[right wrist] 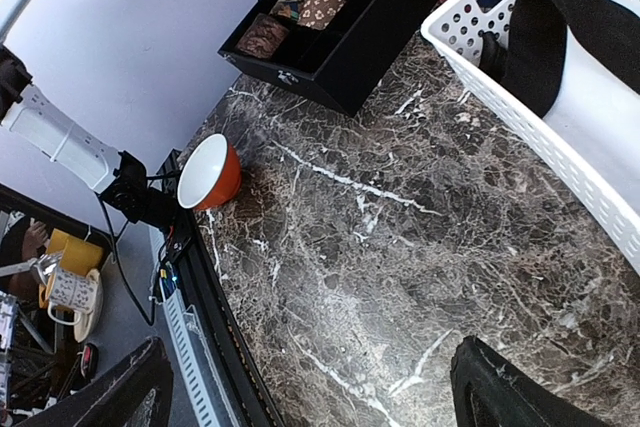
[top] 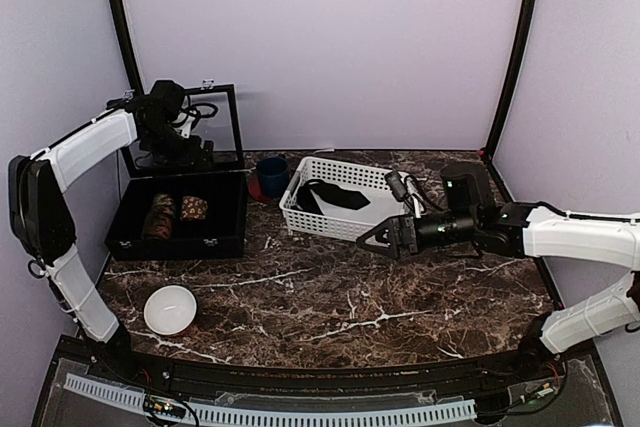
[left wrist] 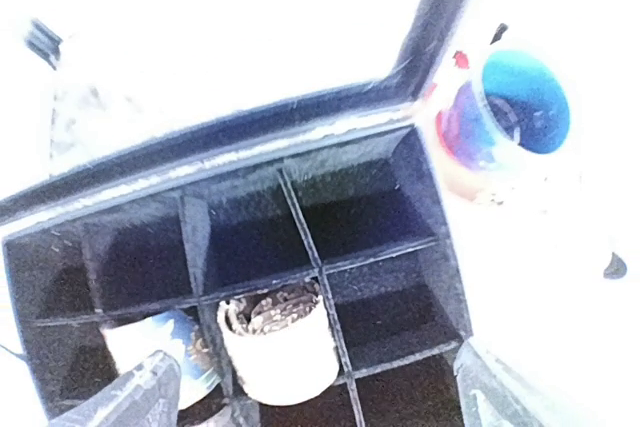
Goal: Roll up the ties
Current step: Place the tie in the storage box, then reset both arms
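Note:
Rolled brown patterned ties [top: 160, 215] sit in the compartments of a black box [top: 175, 244] at the left. In the left wrist view one coil [left wrist: 275, 332] fills a cell of the box [left wrist: 300, 227], and another [left wrist: 170, 347] lies to its left, washed out by glare. My left gripper [top: 185, 150] hangs above the box, open and empty, with its fingertips [left wrist: 130, 397] at the frame's bottom corners. My right gripper [top: 375, 239] stands open and empty over bare table, just in front of a white basket [top: 330, 222]. A dark cloth [right wrist: 545, 47] lies in that basket [right wrist: 520, 117].
A blue cup [top: 272, 175] stands between the box and the basket. A bowl [top: 170, 309], white inside and orange outside, sits near the front left. The box's lid stands open against the back wall. Lilac walls enclose the marble table [top: 400, 297].

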`<action>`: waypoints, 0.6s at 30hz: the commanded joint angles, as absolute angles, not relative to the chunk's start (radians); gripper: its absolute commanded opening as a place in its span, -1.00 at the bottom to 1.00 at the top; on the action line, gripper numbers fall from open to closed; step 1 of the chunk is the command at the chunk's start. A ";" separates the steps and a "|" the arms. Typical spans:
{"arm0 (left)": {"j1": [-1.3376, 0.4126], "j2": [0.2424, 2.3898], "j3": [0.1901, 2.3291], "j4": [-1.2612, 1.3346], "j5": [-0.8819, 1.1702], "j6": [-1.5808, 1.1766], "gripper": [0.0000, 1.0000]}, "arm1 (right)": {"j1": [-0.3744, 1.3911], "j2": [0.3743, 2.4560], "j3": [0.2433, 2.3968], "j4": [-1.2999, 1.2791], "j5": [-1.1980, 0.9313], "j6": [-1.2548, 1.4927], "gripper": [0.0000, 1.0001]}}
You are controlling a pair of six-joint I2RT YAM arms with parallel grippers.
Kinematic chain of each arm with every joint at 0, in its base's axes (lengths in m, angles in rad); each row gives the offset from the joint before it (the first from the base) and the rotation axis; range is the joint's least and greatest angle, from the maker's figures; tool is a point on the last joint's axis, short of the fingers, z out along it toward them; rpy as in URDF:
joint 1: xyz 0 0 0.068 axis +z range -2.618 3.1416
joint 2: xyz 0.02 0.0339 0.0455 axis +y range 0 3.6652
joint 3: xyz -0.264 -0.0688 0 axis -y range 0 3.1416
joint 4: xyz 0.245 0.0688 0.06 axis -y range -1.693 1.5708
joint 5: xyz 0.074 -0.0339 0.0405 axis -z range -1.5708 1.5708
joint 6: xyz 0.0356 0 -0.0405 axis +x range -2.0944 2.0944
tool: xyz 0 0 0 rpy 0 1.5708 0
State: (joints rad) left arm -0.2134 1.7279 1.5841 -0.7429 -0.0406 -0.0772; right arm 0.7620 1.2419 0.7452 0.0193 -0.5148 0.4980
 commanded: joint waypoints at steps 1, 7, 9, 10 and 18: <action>-0.285 1.599 1.599 -0.763 -0.105 -0.044 0.98 | 0.731 1.196 0.794 -0.024 -0.467 0.470 0.93; -0.480 1.461 1.493 -0.604 -0.256 -0.055 0.98 | 0.668 1.138 0.804 -0.091 -0.407 0.475 0.93; -0.539 1.411 1.421 -0.499 -0.271 -0.077 0.98 | 0.653 1.114 0.804 -0.112 -0.376 0.479 0.93; -0.560 1.385 1.387 -0.460 -0.263 -0.094 0.98 | 0.647 1.105 0.803 -0.127 -0.363 0.479 0.93; -0.766 1.256 1.089 -0.171 -0.326 -0.201 0.98 | 0.611 1.007 0.757 -0.198 -0.227 0.494 0.93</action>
State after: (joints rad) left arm -0.6827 1.2964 1.2003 -0.3470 -0.2569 -0.1322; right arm 0.6315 1.0561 0.7746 -0.1749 -0.3172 0.4870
